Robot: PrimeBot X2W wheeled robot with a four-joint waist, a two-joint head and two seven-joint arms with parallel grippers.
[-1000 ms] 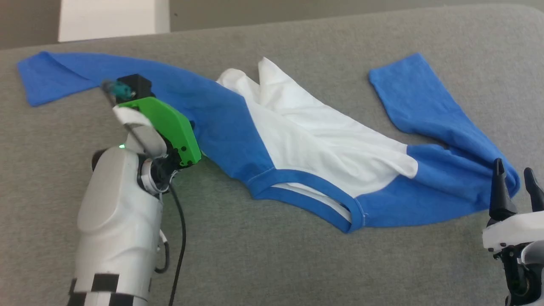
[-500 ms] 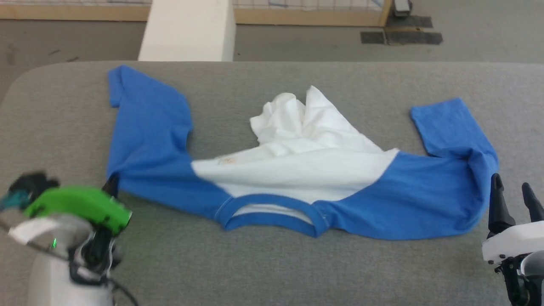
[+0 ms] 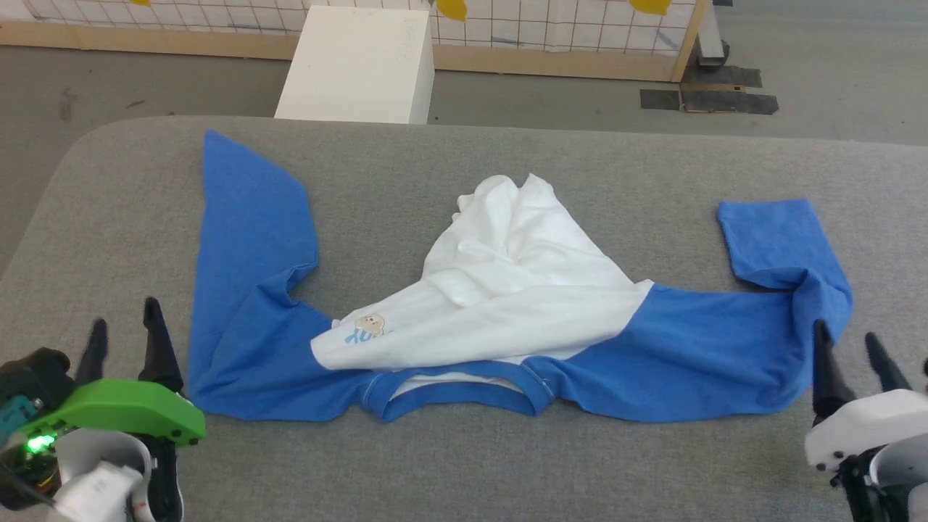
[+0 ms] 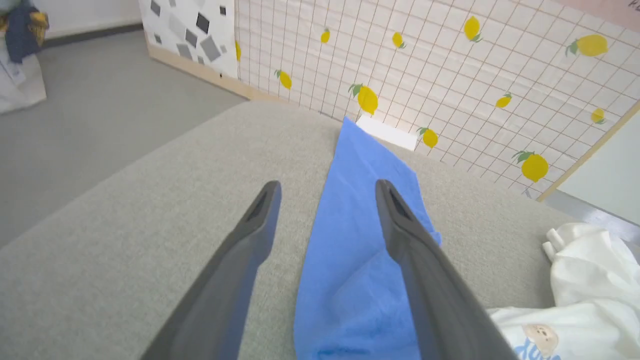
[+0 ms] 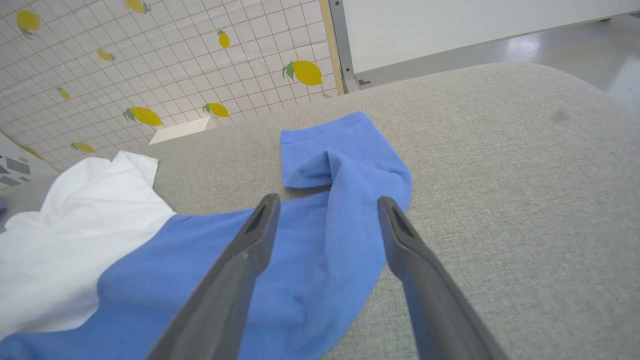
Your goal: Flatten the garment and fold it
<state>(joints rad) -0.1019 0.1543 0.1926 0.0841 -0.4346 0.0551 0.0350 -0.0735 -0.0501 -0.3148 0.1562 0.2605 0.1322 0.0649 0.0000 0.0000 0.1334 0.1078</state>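
The garment (image 3: 507, 319) lies on the grey padded table (image 3: 464, 449), neckband towards me, its white body bunched up in the middle with the bear patch (image 3: 371, 323) showing. One blue sleeve (image 3: 246, 239) runs away to the far left, also seen as the sleeve (image 4: 350, 240) in the left wrist view. The other sleeve (image 3: 783, 290) bends at the right, its cuff (image 5: 325, 145) folded back. My left gripper (image 3: 122, 326) stands open just left of the left sleeve, holding nothing. My right gripper (image 3: 848, 339) is open at the right sleeve's bend, its fingers apart above the cloth (image 5: 320, 250).
A white box (image 3: 355, 65) stands on the floor beyond the table's far edge. Behind it runs a gridded panel with lemon prints (image 3: 565, 29). Bare grey table surface lies in front of the neckband and at both ends.
My left gripper has let go of the left sleeve, opened and drawn back to the near left. The sleeve now lies straighter. The head camera has tilted up, shifting the whole picture.
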